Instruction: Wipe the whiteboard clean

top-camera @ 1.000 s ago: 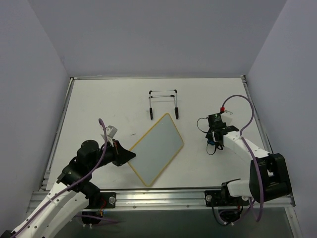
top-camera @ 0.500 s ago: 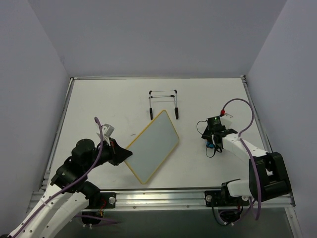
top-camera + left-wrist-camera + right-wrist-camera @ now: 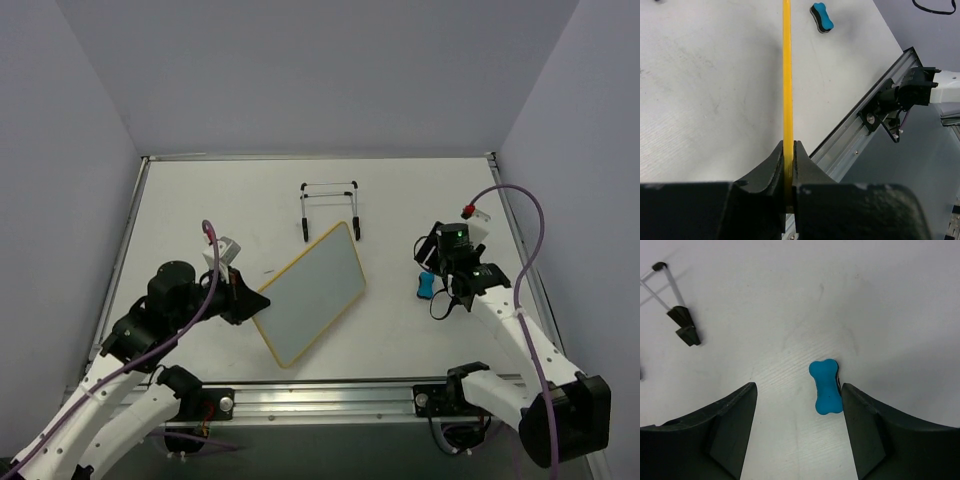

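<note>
The whiteboard [image 3: 310, 293], white with a yellow frame and no writing showing, is held tilted above the table at centre. My left gripper [image 3: 251, 301] is shut on its left edge; in the left wrist view the yellow frame [image 3: 786, 75] runs edge-on up from between the jaws of my left gripper [image 3: 788, 150]. The blue bone-shaped eraser [image 3: 425, 286] lies on the table at right. My right gripper [image 3: 799, 390] is open above it, the eraser [image 3: 826, 386] lying close by the right finger. The eraser also shows in the left wrist view [image 3: 822, 17].
A small wire stand [image 3: 330, 208] with black feet sits behind the whiteboard, its feet also in the right wrist view [image 3: 684, 325]. The metal rail [image 3: 330, 392] runs along the table's near edge. Grey walls close in the table on three sides.
My left gripper has raised and turned the whiteboard's far end toward the stand. My right gripper has let go of the eraser, which now lies on the table, and lifted up.
</note>
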